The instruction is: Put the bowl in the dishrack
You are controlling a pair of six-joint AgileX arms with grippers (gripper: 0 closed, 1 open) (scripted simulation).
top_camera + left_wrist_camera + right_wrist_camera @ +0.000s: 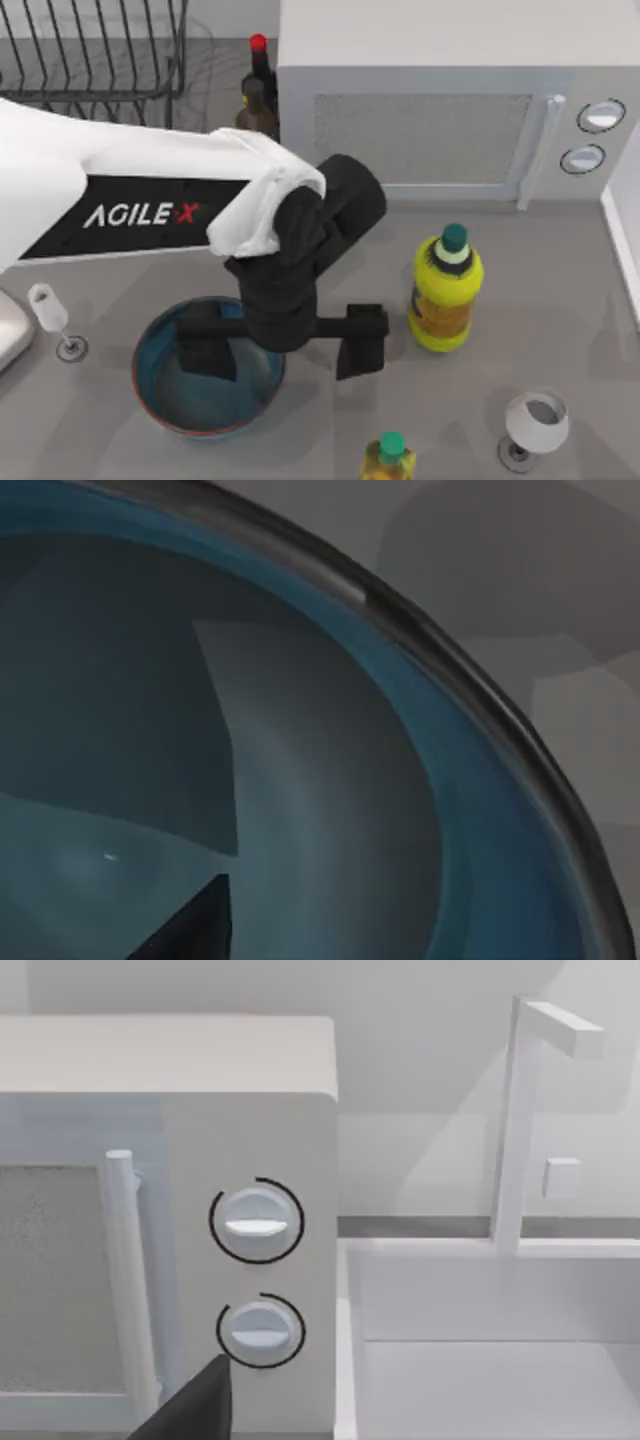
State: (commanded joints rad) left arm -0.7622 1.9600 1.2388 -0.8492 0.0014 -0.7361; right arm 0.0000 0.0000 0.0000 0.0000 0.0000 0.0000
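Bowl [207,388] sits on the worktop [560,330], front left, rack [95,55] way back. Left claw [283,350] spread wide, one finger [205,350] inside, one outside, probably lining up to pinch the rim.

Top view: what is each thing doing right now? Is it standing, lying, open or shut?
bowl: upright on the table, not in the rack yet
left gripper: open, one of its fingers inside the bowl, the other outside the rim
dishrack: upright at the back left
microwave: door shut
yellow bottle: standing, green cap on
wine glasses: both standing
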